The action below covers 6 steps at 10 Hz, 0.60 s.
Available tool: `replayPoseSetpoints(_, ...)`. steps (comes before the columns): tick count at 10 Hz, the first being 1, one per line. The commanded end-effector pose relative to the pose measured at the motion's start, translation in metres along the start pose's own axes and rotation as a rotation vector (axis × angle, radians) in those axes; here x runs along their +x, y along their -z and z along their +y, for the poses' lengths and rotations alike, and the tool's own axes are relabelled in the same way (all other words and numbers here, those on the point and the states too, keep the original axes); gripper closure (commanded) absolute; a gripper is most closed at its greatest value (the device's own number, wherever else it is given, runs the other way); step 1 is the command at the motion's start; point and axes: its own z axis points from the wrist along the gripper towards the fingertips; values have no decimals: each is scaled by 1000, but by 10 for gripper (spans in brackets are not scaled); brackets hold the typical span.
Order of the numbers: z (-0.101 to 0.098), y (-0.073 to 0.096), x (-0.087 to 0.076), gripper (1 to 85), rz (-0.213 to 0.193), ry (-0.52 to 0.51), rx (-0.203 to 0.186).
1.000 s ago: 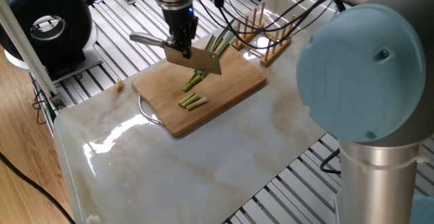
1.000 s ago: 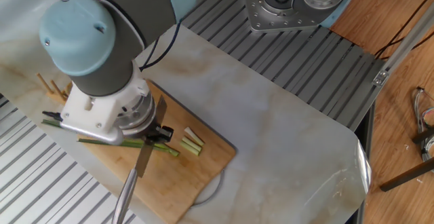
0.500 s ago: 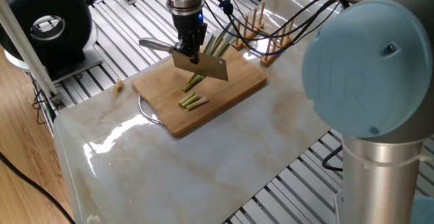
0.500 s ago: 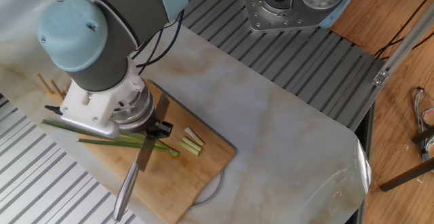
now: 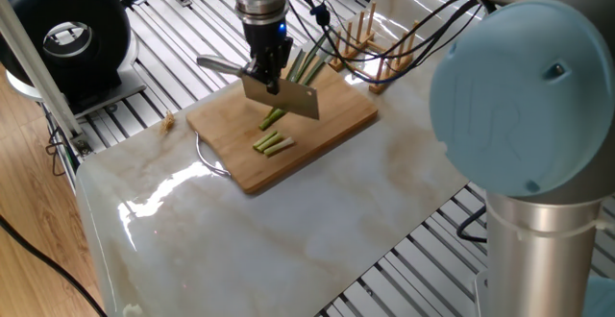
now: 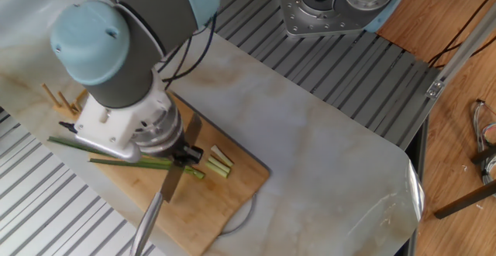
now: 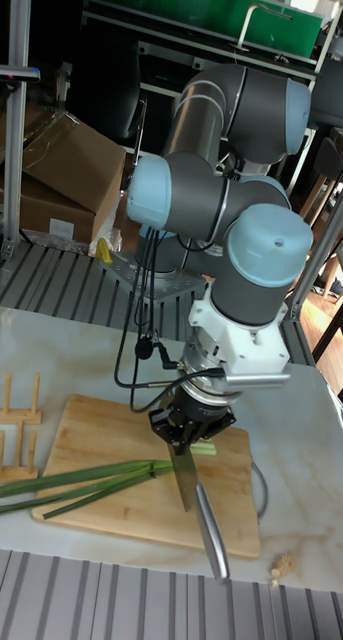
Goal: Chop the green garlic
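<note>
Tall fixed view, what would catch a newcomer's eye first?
The big grey-and-blue robot arm fills the frame, its pincer clamping a steel cleaver blade-down over the wooden cutting board. Long green garlic stalks trail off the board's left edge.

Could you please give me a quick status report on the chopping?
End effector shut on steel cleaver, blade above long green garlic stalks. Short cut pieces on bamboo cutting board. Nothing obstructing.

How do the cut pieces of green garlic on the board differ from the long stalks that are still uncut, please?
The cut pieces are short, pale stubs lying free near the middle of the cutting board; the long stalks are darker green and reach past the board's edge. The knife in the end effector sits over the stalks, not the pieces. Both lie flat on the board.
</note>
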Motion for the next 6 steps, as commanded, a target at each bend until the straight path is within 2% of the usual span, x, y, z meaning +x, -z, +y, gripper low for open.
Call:
replayPoseSetpoints(1, 19, -7, -18, 843, -41, -35, 3)
replayPoseSetpoints(5, 30, -4, -23, 843, -49, -52, -30)
replayPoseSetpoints(6, 21, 1, -20, 843, -41, -36, -22)
